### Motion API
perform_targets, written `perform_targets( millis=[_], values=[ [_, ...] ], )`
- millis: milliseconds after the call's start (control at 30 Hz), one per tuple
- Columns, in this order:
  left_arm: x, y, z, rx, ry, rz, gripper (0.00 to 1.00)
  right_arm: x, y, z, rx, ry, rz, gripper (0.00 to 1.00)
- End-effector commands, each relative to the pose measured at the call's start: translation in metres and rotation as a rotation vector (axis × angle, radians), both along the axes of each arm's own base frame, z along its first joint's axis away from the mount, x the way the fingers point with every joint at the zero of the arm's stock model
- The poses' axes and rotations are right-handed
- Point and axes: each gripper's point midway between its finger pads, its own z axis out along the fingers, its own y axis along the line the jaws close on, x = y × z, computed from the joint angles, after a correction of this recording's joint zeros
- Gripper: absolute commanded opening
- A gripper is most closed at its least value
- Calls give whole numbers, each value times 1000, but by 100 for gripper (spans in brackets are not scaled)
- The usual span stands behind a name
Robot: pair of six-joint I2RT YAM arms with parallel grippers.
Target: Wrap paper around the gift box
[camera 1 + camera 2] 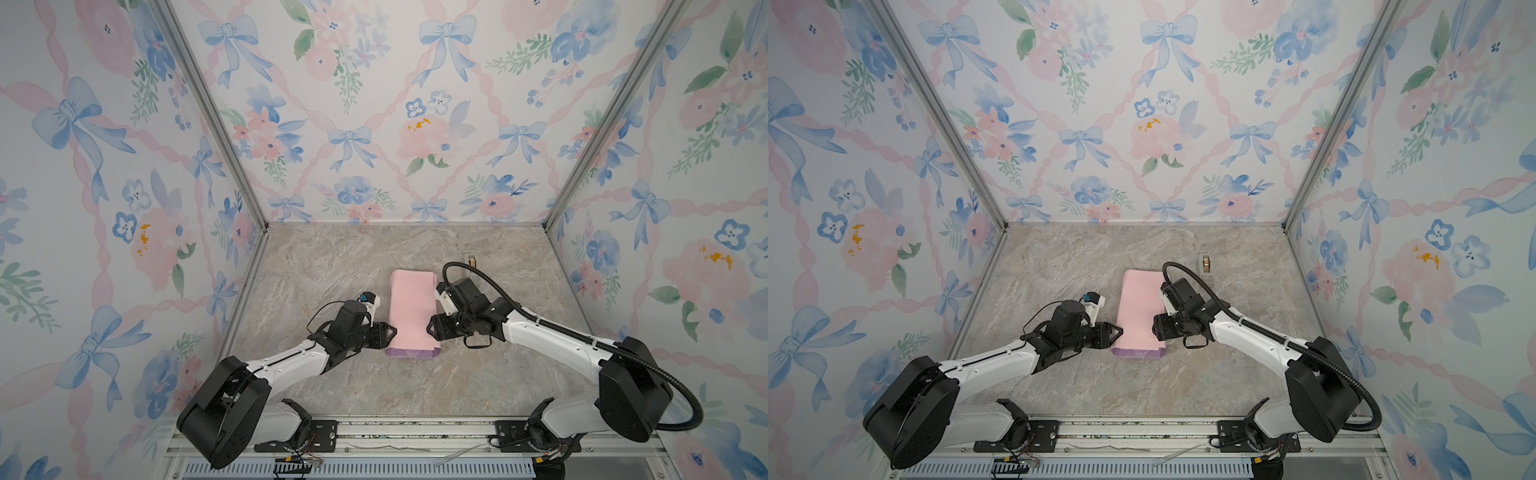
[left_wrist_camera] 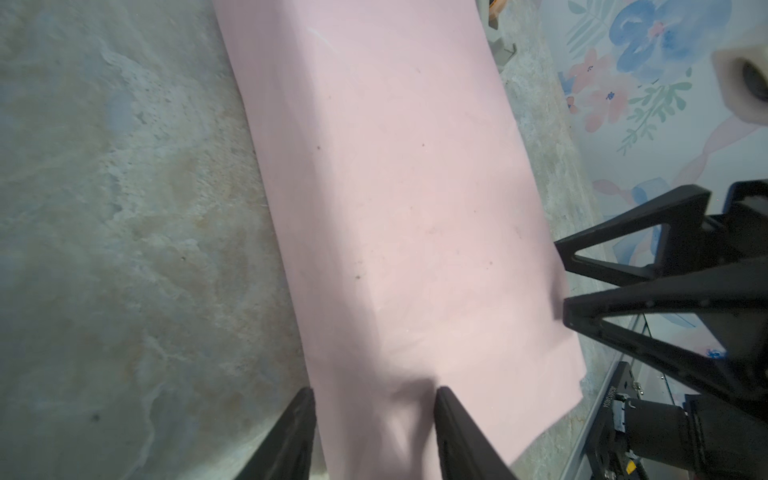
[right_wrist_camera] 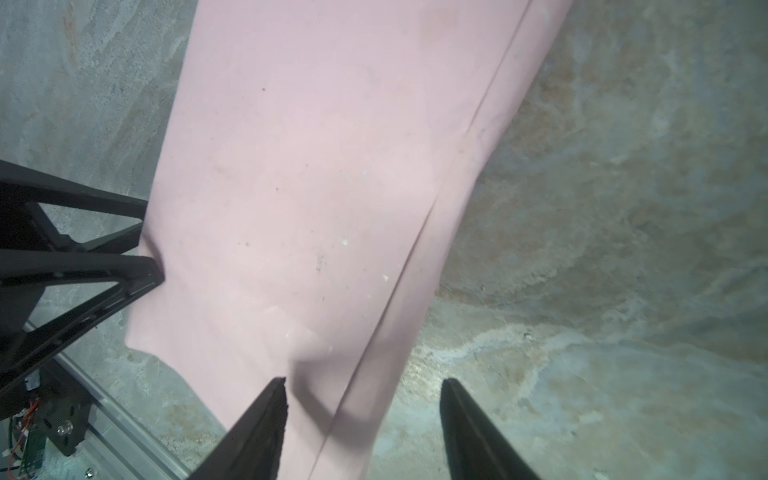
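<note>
The left gripper (image 1: 392,330) has its jaws apart and empty, fingertips pressing one long side of the paper (image 1: 411,309). The right gripper (image 1: 429,328), also spread and empty, touches the opposite side. The paper lies as a long pink folded bundle on the marble table (image 1: 332,270), with lilac showing at its near end. The gift box is hidden from view.

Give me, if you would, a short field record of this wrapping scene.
paper: folded into a long pink bundle on the table, lilac showing at its near end
gift box: not visible
left gripper: open, tips against the bundle's left side
right gripper: open, at the bundle's right side
tape dispenser: beyond the right arm, apart from the paper
</note>
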Motion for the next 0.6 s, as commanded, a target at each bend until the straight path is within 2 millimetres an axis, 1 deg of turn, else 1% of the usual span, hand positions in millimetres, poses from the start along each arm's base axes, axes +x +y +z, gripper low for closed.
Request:
perform_targets(
  millis=[0, 133, 367, 567],
  values=[
    [1, 5, -10, 44, -18, 5, 48, 1, -2, -13, -41, -17, 9, 61],
    [0, 9, -19, 74, -12, 12, 48, -1, -6, -25, -60, -19, 4, 60],
    [2, 10, -26, 115, -23, 16, 47, -2, -13, -40, -106, -53, -26, 60],
    [4, 10, -31, 143, -31, 21, 45, 3, -12, -45, -136, -115, -43, 58]
  ],
)
